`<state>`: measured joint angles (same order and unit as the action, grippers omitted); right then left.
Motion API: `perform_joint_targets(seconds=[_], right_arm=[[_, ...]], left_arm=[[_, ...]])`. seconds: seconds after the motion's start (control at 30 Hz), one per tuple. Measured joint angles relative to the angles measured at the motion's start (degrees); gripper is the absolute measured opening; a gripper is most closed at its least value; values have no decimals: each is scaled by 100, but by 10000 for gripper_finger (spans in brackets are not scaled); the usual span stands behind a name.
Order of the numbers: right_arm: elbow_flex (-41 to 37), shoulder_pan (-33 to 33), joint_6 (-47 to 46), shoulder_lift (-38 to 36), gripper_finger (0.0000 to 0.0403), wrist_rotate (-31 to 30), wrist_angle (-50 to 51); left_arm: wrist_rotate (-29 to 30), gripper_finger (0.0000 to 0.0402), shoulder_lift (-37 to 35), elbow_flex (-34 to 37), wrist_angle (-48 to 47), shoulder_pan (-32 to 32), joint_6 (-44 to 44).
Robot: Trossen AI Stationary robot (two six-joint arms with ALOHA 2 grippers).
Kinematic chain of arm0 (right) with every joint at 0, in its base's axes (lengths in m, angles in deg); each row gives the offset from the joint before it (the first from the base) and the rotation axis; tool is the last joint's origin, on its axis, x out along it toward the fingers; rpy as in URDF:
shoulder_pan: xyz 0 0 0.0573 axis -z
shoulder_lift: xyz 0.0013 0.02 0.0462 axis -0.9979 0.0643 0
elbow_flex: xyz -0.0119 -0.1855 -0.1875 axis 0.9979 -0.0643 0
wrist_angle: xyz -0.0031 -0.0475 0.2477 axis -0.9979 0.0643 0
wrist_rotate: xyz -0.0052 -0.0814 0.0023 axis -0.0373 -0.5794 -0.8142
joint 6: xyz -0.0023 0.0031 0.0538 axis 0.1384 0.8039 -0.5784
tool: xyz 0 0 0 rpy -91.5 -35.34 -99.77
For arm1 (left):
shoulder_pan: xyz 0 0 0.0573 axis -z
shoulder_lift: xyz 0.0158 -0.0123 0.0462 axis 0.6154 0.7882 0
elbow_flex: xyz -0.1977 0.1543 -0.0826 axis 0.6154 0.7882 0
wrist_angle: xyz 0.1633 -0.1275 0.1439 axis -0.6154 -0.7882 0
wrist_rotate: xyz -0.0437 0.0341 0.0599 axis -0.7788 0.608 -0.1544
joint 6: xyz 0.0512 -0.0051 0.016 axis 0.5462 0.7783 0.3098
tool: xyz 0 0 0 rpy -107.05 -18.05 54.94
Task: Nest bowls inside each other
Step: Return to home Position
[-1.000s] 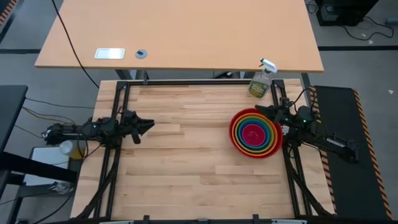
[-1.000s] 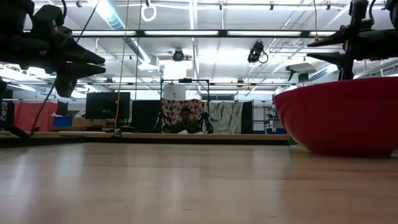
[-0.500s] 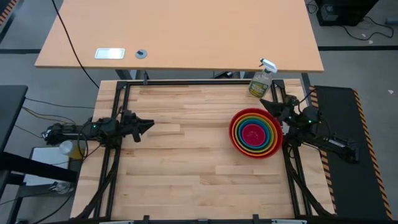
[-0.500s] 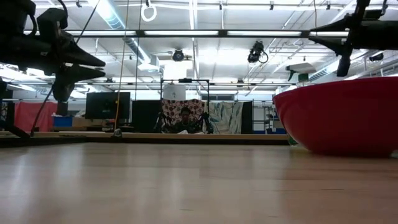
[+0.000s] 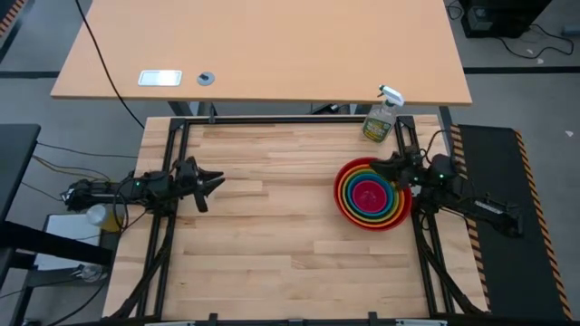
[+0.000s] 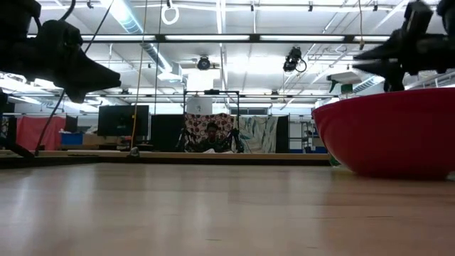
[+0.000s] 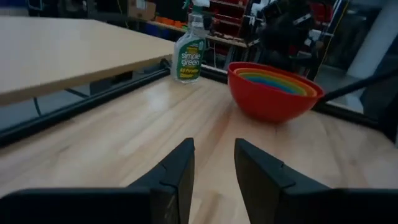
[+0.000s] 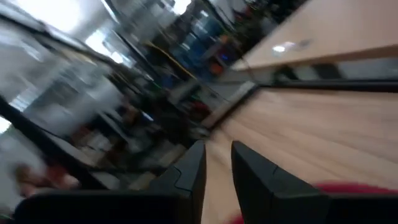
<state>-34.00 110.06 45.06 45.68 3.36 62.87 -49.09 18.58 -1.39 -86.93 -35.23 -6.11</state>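
Several round bowls (image 5: 372,194) sit nested in one stack at the table's right side: red outermost, then orange, lime green and blue, with magenta pink (image 5: 368,195) in the middle. The red bowl's base (image 6: 387,171) rests on the wood, and the stack also shows in the left wrist view (image 7: 273,93). My right gripper (image 5: 381,164) hovers level above the stack's far right rim, open by a narrow gap (image 8: 217,163), touching nothing. My left gripper (image 5: 217,181) is at the table's left edge, pointing level toward the bowls, its fingers slightly apart (image 7: 214,158) and empty.
A clear spray bottle with a white trigger (image 5: 381,118) stands at the far right corner, just beyond the bowls (image 7: 189,53). Bare wood (image 5: 272,217) lies between the left gripper and the stack. A second table (image 5: 263,45) stands beyond the far edge.
Both grippers have rolled about the line they point along while staying where they were. My right gripper swung briefly toward the far edge and came back over the stack's rim. The bowls have not moved.
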Motion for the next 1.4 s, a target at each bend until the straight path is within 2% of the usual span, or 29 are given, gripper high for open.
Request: perform_joint_targets(seconds=[0.1,0.2,0.3,0.53,0.73,0.83,1.4], right_arm=[[0,0,686,0,85,-325,640],[0,0,714,0,84,-487,864],[0,0,867,-22,85,-516,739],[0,-2,1914,-22,84,-223,306],[-399,-4,2458,-16,85,-234,347],[-399,0,2811,226,84,-344,118],[-391,-1,2749,343,85,-378,-31]], left_arm=[[36,116,0,0,0,0,142],[125,116,0,10,119,0,-19],[177,116,0,11,221,0,-57],[238,116,0,11,332,0,-479],[240,116,0,11,276,0,-161],[240,116,0,11,281,0,-163],[240,116,0,11,286,0,-158]])
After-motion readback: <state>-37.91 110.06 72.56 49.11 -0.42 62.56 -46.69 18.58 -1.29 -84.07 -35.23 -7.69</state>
